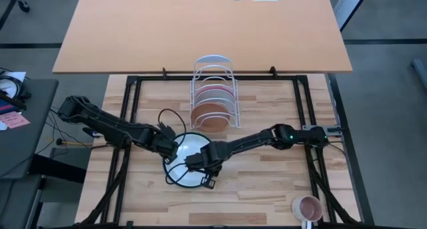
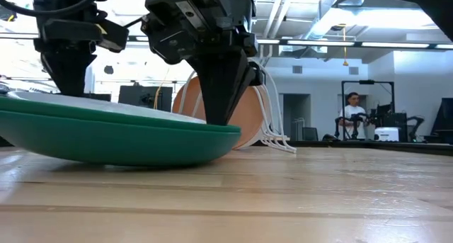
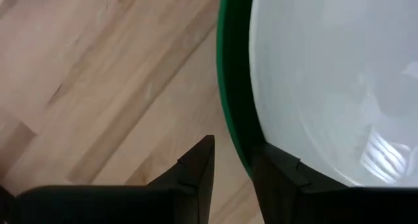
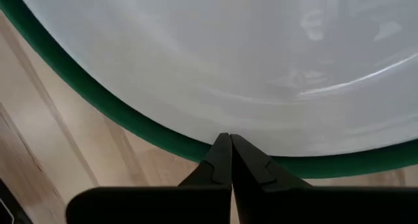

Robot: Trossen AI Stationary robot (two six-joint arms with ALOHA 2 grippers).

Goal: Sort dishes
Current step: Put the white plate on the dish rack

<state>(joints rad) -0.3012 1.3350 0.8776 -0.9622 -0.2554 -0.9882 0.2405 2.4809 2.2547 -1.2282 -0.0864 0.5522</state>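
White plate (image 1: 189, 155) nested in green plate (image 4: 98, 100) on bench (image 1: 267, 182); left end effector (image 3: 232, 165) spread astride their rim, right end effector (image 4: 225, 160) pressed together at the edge; next: pinch and lift white plate.

Left gripper (image 3: 232, 165) parted astride green plate (image 3: 230, 87) rim, white plate (image 3: 333, 74) inside

left pincer (image 3: 232, 165): parted, low | right pincer (image 4: 230, 159): closed, low
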